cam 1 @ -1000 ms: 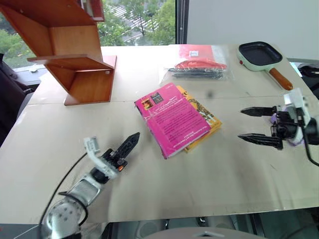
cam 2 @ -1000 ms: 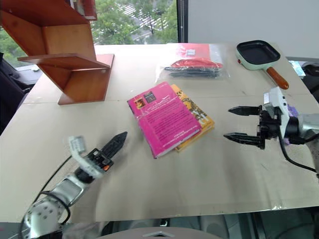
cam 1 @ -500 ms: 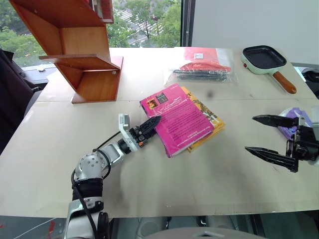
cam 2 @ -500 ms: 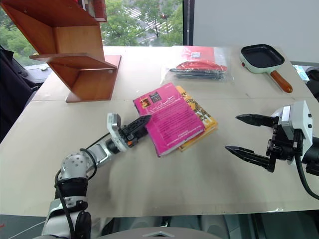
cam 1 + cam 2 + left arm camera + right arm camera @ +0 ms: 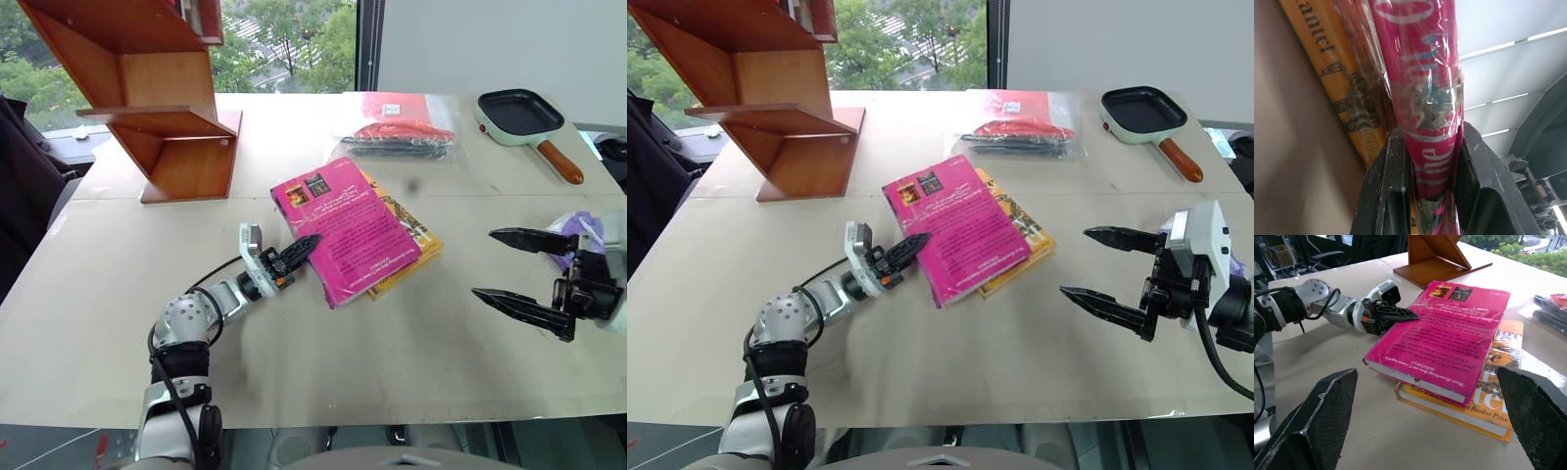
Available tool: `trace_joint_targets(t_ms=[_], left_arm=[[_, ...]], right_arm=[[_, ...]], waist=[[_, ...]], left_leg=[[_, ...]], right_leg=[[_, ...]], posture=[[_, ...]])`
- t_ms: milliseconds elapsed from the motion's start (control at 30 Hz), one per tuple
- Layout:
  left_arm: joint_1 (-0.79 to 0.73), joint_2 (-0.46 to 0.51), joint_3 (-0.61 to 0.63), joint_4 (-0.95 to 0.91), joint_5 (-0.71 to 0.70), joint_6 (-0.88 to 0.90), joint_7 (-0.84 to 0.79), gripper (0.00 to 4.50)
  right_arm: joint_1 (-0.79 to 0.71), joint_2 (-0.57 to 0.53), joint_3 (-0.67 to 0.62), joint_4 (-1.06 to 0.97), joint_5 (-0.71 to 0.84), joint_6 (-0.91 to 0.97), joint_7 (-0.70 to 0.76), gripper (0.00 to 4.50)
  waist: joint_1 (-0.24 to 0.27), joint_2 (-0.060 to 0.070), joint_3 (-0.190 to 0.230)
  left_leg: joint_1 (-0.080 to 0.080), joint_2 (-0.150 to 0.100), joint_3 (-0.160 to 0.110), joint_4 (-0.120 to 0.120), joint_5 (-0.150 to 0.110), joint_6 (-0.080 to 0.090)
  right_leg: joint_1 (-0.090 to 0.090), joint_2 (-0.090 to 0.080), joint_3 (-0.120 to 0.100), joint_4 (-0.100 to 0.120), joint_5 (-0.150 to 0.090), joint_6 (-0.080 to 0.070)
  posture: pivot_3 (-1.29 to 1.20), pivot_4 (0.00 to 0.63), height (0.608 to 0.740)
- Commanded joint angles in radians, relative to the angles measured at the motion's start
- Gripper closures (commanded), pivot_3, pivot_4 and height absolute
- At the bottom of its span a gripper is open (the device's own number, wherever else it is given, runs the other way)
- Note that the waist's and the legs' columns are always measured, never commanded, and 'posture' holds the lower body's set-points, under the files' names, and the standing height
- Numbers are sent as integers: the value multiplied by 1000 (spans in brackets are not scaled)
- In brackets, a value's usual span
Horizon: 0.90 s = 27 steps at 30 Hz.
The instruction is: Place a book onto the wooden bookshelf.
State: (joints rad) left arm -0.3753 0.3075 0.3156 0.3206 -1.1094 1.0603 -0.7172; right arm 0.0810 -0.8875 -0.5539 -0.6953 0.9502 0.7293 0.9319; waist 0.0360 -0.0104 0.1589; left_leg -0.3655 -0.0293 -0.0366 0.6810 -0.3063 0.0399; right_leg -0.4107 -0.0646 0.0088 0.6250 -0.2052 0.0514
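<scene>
Left tool (image 5: 300, 248) is clamping the pink book's (image 5: 348, 227) spine edge; book is lying mid-desk atop a yellow book (image 5: 409, 233). Right tool (image 5: 509, 268) is hanging wide open, empty, at 3 o'clock. Wooden bookshelf (image 5: 162, 93) is standing at 10 o'clock.

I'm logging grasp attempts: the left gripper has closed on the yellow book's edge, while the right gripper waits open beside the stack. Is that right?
Not quite. The left gripper has closed on the pink book, not the yellow book beneath it; the left wrist view shows its fingers clamping the pink spine. The right gripper does wait open.
</scene>
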Motion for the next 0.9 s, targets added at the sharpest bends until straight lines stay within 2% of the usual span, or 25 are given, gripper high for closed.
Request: trace_joint_targets(t_ms=[33,100,133,233,367,467,533,633,667,733,900], left_arm=[[-20,24,75,-305,-35,-101,20,3971],[-45,83,94,-518,-31,-142,61,3971],[-57,124,88,-590,-15,-147,77,3971],[-120,280,55,-747,75,-156,131,3971],[-169,574,-55,-901,383,-245,167,3971],[-177,746,-100,-961,556,-315,157,3971],[-168,867,-122,-961,708,-399,148,3971],[-102,1092,-148,-892,1025,-625,125,3971],[-81,1137,-138,-865,1098,-690,124,3971],[-54,1177,-109,-820,1176,-780,122,3971],[-14,1172,-48,-728,1264,-912,80,3971]], right_arm=[[-70,-22,31,54,20,-20,17,0],[-137,-20,73,128,14,-29,38,0],[-178,-10,92,167,14,-32,40,0],[-314,25,153,306,18,-42,57,0],[-500,113,233,517,-16,-100,129,0],[-623,166,280,643,-34,-126,184,0],[-696,201,304,712,-42,-126,209,0],[-769,241,349,792,-76,-143,257,0],[-785,251,363,812,-89,-151,272,0],[-811,269,380,840,-107,-161,296,0],[-846,298,389,866,-129,-168,322,0]], waist=[[-5,-5,5],[-15,-17,12],[-19,-20,12],[-25,-15,10],[-25,-12,12],[-27,-13,15],[-27,-12,16],[-26,-13,17],[-26,-13,17],[-24,-12,17],[-23,-11,18]], left_leg=[[-1,0,0,0,1,-2],[-6,1,-1,0,3,-5],[-10,3,-3,2,4,-7],[-14,3,-5,3,4,-8],[-13,-1,-4,-2,4,-8],[-14,0,-2,-3,4,-8],[-15,0,0,-5,4,-8],[-17,0,2,-10,5,-8],[-17,0,2,-11,5,-8],[-17,0,2,-12,5,-8],[-20,0,2,-11,5,-8]], right_leg=[[-1,0,0,0,1,1],[-5,-4,2,0,1,1],[-8,-3,1,0,2,0],[-11,-3,-1,-2,3,0],[-12,1,0,-3,3,0],[-14,3,-1,-4,3,0],[-17,3,0,-3,3,0],[-20,4,0,-5,3,0],[-21,4,1,-6,3,0],[-22,4,1,-7,3,0],[-22,4,-1,-8,3,0]], posture=[[0,150,740],[0,150,740],[0,150,740],[0,150,740],[0,150,740],[0,150,740],[0,150,740],[0,150,740],[0,150,740],[0,150,740],[0,150,740]])
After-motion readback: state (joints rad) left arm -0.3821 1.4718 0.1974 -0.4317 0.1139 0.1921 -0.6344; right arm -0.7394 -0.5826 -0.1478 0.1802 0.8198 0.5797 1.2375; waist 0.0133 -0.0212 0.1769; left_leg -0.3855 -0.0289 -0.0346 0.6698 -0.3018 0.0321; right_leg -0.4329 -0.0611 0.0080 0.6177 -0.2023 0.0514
